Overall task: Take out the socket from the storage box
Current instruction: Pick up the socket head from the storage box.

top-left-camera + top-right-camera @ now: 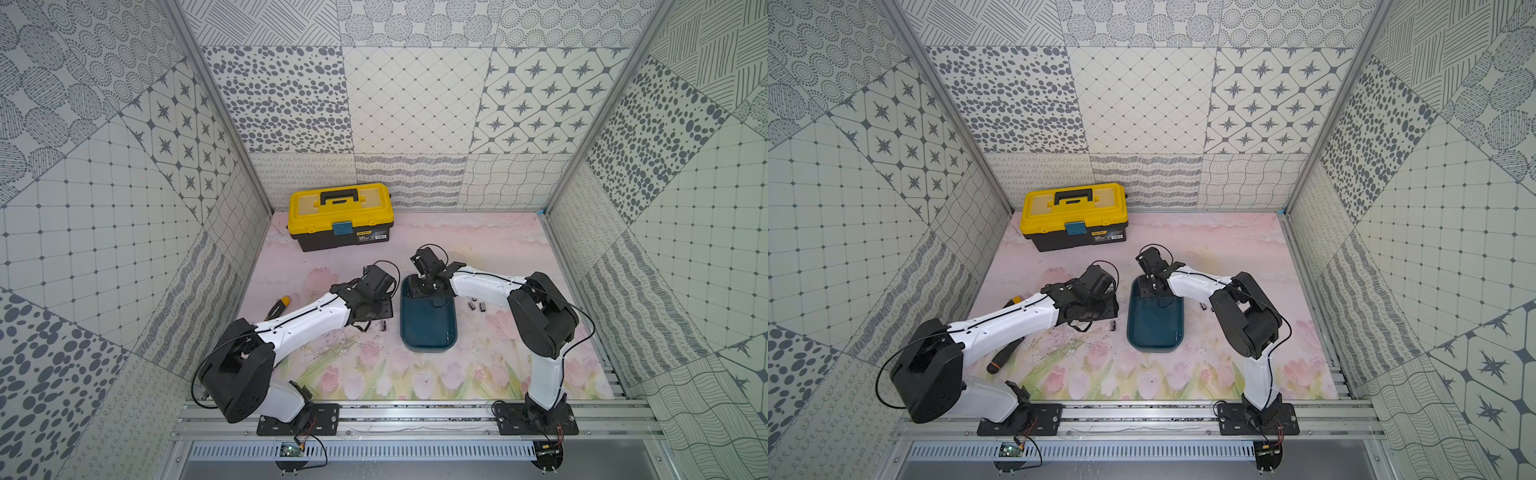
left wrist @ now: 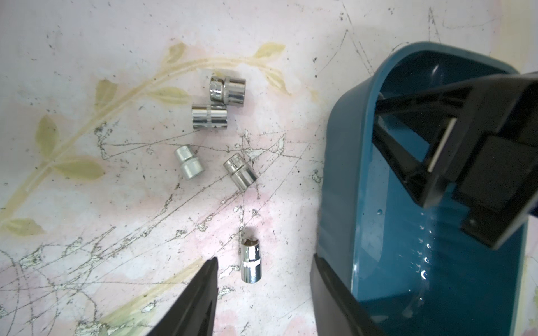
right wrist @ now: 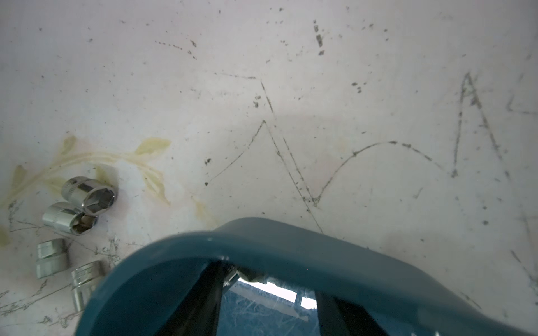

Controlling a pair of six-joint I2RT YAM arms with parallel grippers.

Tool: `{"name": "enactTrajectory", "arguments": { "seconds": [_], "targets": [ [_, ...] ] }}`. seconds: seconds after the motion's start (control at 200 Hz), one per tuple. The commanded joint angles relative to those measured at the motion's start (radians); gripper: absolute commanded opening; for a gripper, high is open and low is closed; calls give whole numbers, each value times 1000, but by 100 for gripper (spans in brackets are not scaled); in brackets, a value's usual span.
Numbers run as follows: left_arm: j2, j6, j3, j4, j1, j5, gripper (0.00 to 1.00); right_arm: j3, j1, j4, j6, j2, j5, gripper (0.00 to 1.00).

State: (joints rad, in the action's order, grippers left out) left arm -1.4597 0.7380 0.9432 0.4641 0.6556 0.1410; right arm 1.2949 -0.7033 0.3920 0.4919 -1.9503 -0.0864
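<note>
The storage box, a shallow dark teal tub, lies at mid-table. My right gripper reaches into its far end, jaws open, with bare box floor showing between them. A small shiny piece sits at one fingertip against the far wall; I cannot tell if it is a socket. My left gripper hovers open over the mat just left of the box wall. A chrome socket lies on the mat a little ahead of its fingertips, untouched. Several more sockets lie beyond.
A yellow-lidded black toolbox stands at the back left. A black and yellow screwdriver lies under my left arm. At least three small sockets rest right of the box. Patterned walls enclose the mat.
</note>
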Motion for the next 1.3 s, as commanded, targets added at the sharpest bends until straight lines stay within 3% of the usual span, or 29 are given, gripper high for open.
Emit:
{"name": "enactTrajectory", "arguments": {
  "seconds": [0.0,0.36,0.921,1.296],
  "targets": [
    [19,6,-12,11,-8,-19,55,26,-8,-22,11,-21,-28,53],
    [45,2,-36,-1,-9,-30,55,20,-9,-61,8,-31,-27,48],
    [71,-1,-58,-7,-10,-34,55,20,-9,-65,-8,-38,-31,21],
    [78,-5,-50,1,-10,-32,55,-33,-6,11,-36,104,32,17]
  ]
}}
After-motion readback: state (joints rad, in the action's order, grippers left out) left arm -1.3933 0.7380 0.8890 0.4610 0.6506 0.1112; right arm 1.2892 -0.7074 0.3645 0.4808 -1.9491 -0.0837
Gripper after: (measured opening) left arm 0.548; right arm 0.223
